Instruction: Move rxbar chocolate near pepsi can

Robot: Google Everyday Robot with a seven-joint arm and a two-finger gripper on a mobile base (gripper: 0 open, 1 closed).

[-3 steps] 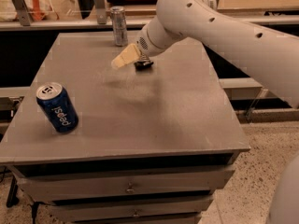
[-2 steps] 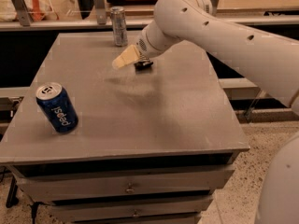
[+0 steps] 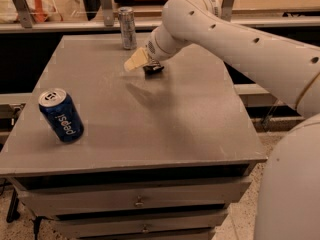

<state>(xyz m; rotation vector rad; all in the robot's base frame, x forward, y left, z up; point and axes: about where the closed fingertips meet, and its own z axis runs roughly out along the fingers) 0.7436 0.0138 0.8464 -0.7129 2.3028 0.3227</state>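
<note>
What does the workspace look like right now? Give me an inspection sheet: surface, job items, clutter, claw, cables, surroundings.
Surface: grey table top over drawers.
Job's things: blue soda can standing front left; dark chocolate bar at the claw, well apart from that can.
Clutter: silver can at the back edge.
Claw: claw over the table's far half, at the bar.
Cables: nothing seen.
Surroundings: shelf behind; speckled floor.

Our worktop, back to front
We see a slim can at the back edge, the end effector and rxbar chocolate together just before it, and the pepsi can well apart near the front-left corner.
</note>
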